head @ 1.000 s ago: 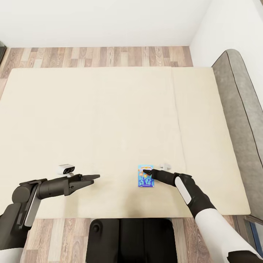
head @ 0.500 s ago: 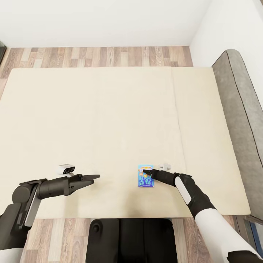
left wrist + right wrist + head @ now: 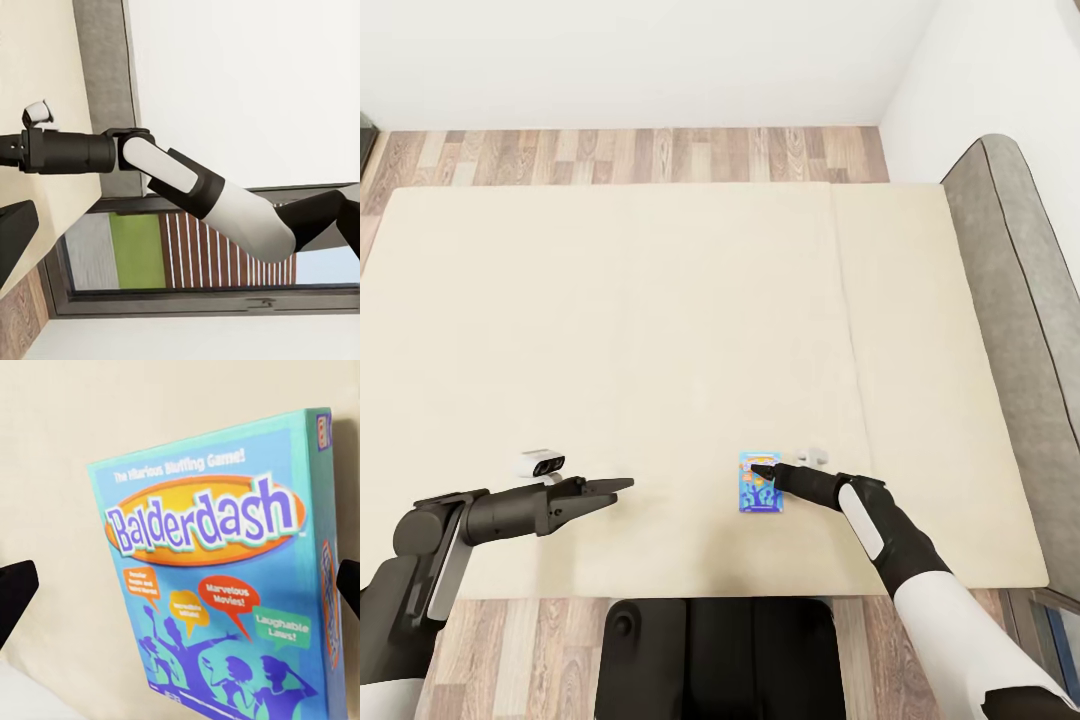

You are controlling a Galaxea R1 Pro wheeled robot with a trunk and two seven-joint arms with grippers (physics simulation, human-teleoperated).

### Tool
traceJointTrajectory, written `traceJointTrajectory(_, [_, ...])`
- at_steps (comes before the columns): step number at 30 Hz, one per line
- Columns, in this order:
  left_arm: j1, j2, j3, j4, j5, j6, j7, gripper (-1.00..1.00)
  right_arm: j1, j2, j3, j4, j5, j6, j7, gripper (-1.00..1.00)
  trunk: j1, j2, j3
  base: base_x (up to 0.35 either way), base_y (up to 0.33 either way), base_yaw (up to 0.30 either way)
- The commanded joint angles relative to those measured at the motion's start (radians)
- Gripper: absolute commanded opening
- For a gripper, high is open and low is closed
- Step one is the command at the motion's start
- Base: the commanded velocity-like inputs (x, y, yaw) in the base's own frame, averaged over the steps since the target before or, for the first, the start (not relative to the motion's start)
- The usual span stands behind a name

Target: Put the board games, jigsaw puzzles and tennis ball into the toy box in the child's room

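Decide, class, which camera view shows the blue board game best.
The right wrist view: the blue board game looms close, its Balderdash lettering readable. In the head view it is tiny on the bed, at the right gripper.

Right arm (image 3: 180,184) across the bed (image 3: 37,75)

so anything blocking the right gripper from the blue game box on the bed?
Nothing visible. The right gripper sits over the blue board game lying flat on the bed, fingertips either side of it in the right wrist view.
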Motion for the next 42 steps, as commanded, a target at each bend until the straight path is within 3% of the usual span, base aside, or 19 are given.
traceJointTrajectory(1, [0.0, 0.0, 0.0, 0.0, -0.001, 0.011, -0.004, 1.0, 0.0, -0.001, 0.002, -0.001, -0.004, 0.004, 0.0, 1.0, 0.001, -0.001, -0.001, 0.0, 0.002, 0.0])
traceJointTrajectory(42, [0.0, 0.0, 0.0, 0.0, -0.001, 0.011, -0.004, 1.0, 0.0, 0.0, 0.002, -0.001, -0.004, 0.004, 0.0, 1.0, 0.001, -0.001, -0.001, 0.0, 0.006, 0.0])
